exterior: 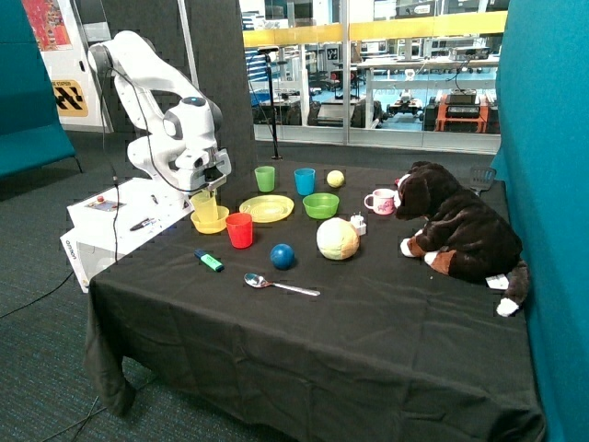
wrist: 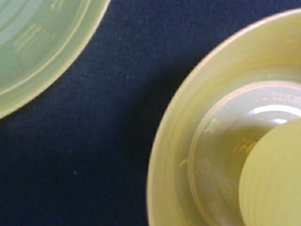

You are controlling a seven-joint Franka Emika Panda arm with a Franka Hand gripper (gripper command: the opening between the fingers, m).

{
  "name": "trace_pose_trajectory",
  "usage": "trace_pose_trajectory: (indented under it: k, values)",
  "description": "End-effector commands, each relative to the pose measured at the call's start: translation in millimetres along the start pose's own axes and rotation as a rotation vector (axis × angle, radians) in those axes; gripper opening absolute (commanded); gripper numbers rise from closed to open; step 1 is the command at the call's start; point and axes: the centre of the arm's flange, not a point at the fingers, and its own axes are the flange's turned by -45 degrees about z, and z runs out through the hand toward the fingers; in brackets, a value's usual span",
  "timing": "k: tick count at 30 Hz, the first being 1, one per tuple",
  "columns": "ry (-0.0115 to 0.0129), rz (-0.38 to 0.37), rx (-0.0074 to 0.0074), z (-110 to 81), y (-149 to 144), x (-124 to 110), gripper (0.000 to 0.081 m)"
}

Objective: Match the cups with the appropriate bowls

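Gripper (exterior: 206,187) on translucent yellow plastic cup (exterior: 205,206), over shallow yellow plastic bowl (exterior: 210,221); grip state we cannot tell. Green cup (exterior: 265,179) unmatched, far side.

Plush dog (exterior: 460,228) beside mug (exterior: 379,201); spoon (exterior: 279,284), blue ball (exterior: 282,256), cabbage-like ball (exterior: 338,238), plate (exterior: 266,209).

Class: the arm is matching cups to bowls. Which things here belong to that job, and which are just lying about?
Job: yellow cup, yellow bowl, green cup, green bowl, gripper.
Lying about: red cup, blue cup, plate, mug, spoon, plush dog.
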Motion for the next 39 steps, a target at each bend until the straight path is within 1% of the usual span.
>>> trace_pose_trajectory:
  k: [1,7,8,9,15,23,24,28,30,39]
  values:
    - [-0.0081,-0.007,0.0029,1.1,5.9,9.4,0.0000]
    - [-0.0080,-0.025,0.0030,4.7,2.9,9.8,0.0000]
    - [-0.0080,-0.039,0.0030,5.4,2.3,9.7,0.0000]
    - [-0.0080,-0.031,0.0030,6.1,1.8,9.4,0.0000]
    - [-0.0080,-0.055,0.0031,5.8,-2.4,9.5,0.0000]
    - [-0.0080,-0.063,0.0031,8.3,-8.1,7.4,0.0003]
    - [-0.0080,-0.068,0.0032,9.2,-9.1,6.4,0.0031]
    - [-0.0080,-0.072,0.0032,10.7,-10.4,4.0,0.0084]
    - [-0.0080,-0.073,0.0032,11.3,-10.3,2.4,0.0132]
    - [-0.0080,-0.068,0.0032,12.1,-6.3,-4.3,0.0244]
